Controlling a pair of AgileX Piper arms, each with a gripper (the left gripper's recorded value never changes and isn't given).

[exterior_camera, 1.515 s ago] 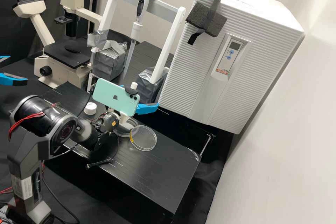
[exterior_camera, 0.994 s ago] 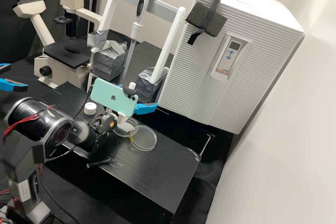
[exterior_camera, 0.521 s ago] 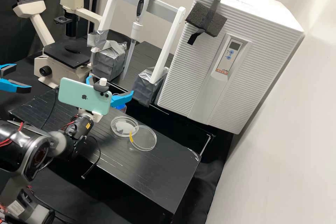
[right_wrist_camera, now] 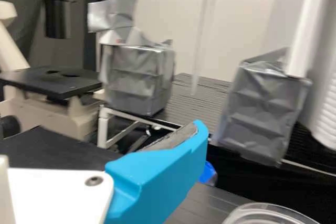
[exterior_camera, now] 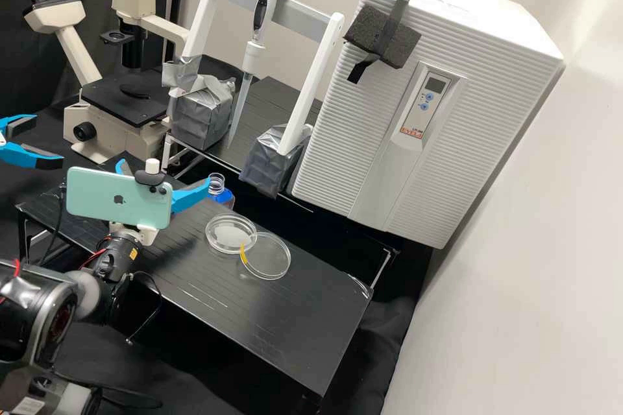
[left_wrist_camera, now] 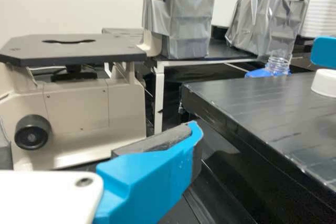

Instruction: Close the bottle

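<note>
- Task item: small clear bottle (exterior_camera: 219, 185), blue just below the neck and reddish in the lower part, neck open with no cap on it. It stands upright at the far edge of the black raised platform (exterior_camera: 292, 318). Cannot tell whether it is on the top or just behind it.
- Its white round cap (left_wrist_camera: 325, 82) lies flat on the platform top, apart from the bottle, as seen from the left wrist.
- The right gripper (exterior_camera: 165, 175) hangs over the left end of the platform, blue fingers spread wide and nothing held. One finger (exterior_camera: 195, 189) ends just beside the bottle. Cannot tell if they touch.
- A mint-green phone (exterior_camera: 117, 198) is clamped on that wrist.
- The left gripper (exterior_camera: 23, 139) is at the left edge of the high view, off the platform and near the beige microscope (exterior_camera: 104, 104). Its fingers are parted and empty.
- Two clear petri dishes (exterior_camera: 250, 246) sit mid-platform with rims meeting, near the bottle.
- Behind them, a white pipette stand (exterior_camera: 311, 71) has a pipette hanging from its bar. Its feet are set in grey tape-wrapped blocks (exterior_camera: 201, 107).
- A white ribbed cabinet (exterior_camera: 389, 162) stands on the right.
</note>
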